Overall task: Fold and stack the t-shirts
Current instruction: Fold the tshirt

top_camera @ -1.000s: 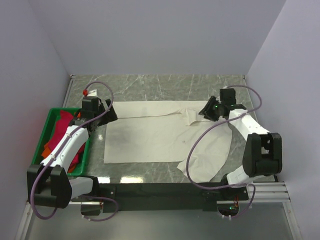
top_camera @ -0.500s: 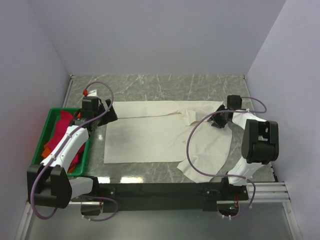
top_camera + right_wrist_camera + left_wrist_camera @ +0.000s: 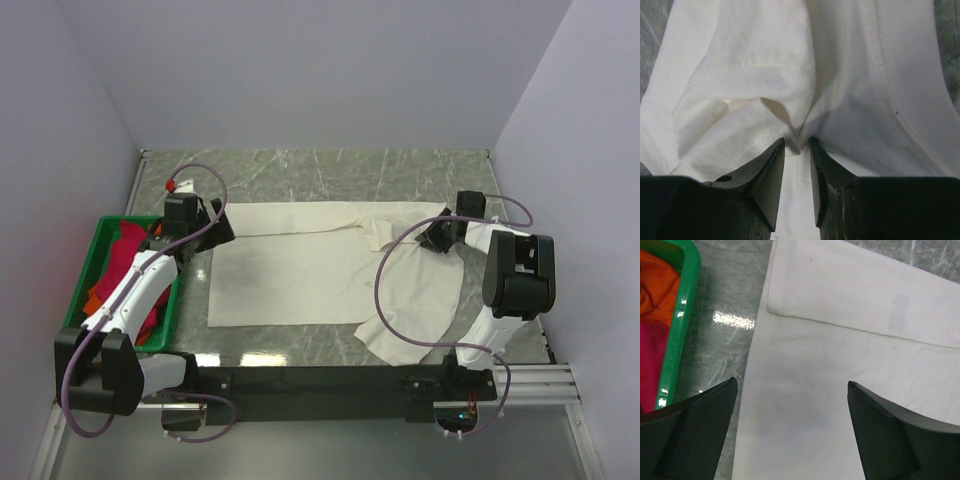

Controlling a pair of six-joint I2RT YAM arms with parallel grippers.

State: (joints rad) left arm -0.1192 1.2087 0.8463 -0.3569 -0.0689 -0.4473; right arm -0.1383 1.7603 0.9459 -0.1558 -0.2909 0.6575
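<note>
— Where's the shirt?
— The cream t-shirt is spread across my marble table. The crimson shirt and orange shirt lie in the green crate.
— Grippers?
— The left gripper gapes wide over its left edge. The right gripper, narrow, is closing on a fold.

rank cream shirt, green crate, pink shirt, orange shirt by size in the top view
cream shirt
green crate
pink shirt, partly behind the left arm
orange shirt, only a sliver shows, so unsure
</note>
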